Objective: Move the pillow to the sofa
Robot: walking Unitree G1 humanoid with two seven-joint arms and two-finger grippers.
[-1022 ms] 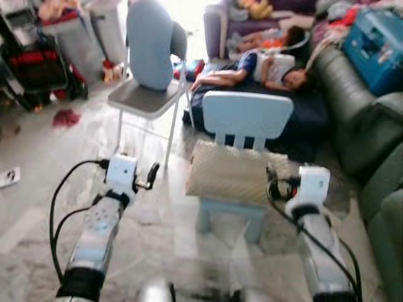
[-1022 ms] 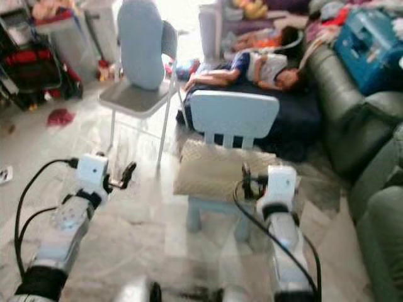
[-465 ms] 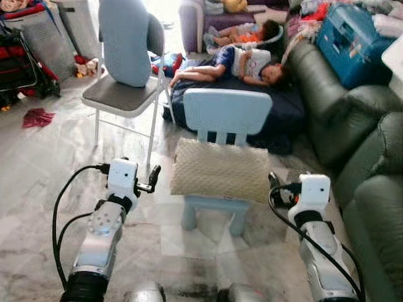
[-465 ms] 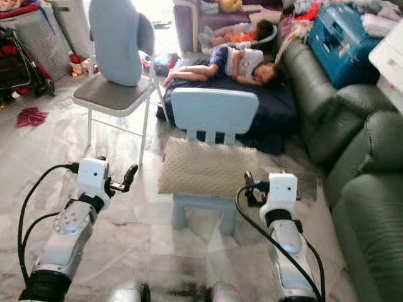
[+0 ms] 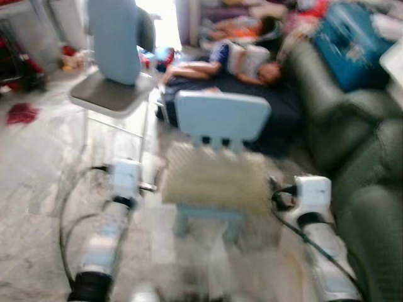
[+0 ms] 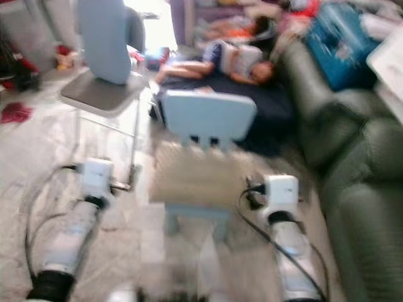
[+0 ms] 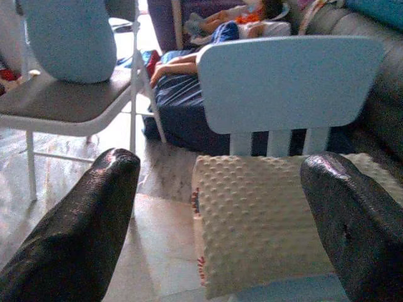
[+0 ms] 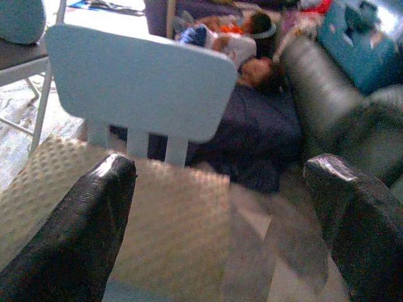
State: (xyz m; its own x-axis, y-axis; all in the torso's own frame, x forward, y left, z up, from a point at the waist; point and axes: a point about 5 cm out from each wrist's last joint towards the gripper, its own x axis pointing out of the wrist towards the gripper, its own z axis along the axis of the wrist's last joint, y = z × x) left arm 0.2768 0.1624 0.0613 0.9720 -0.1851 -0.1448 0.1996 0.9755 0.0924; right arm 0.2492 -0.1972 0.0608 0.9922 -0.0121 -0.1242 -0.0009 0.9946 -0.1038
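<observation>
— Though the head views are smeared with blur, what can you make out in the left eye view?

— A cream, bumpy pillow (image 5: 213,178) lying flat on the seat of a small pale-blue chair (image 5: 221,117), against its backrest. Both silver arms reach forward and low. The left gripper (image 5: 146,186) sits just beside the pillow's left edge, the right gripper (image 5: 277,194) just beside its right edge, so the pillow lies between them. The dark green sofa (image 5: 352,132) runs along the right, with a blue case (image 5: 349,44) on it.

— And the right eye view?

— The same layout. A grey folding chair (image 6: 101,93) with a pale-blue cushion (image 6: 102,38) propped on it stands behind and to the left. Beyond the small chair, a person (image 6: 236,60) lies on a dark mattress (image 6: 252,119) on the floor.

— Does the left wrist view tell how that gripper is set?

— Yes. Its two black fingers (image 7: 82,233) are spread wide, nothing between them, and they look straight at the pillow's near end, level with the seat. They seem not to be touching it, though I can't be sure.

— The right wrist view?

— Much the same: black fingers (image 8: 75,233) parted wide and empty, pointing over the pillow's right part toward the chair back, with the sofa off to one side.
</observation>
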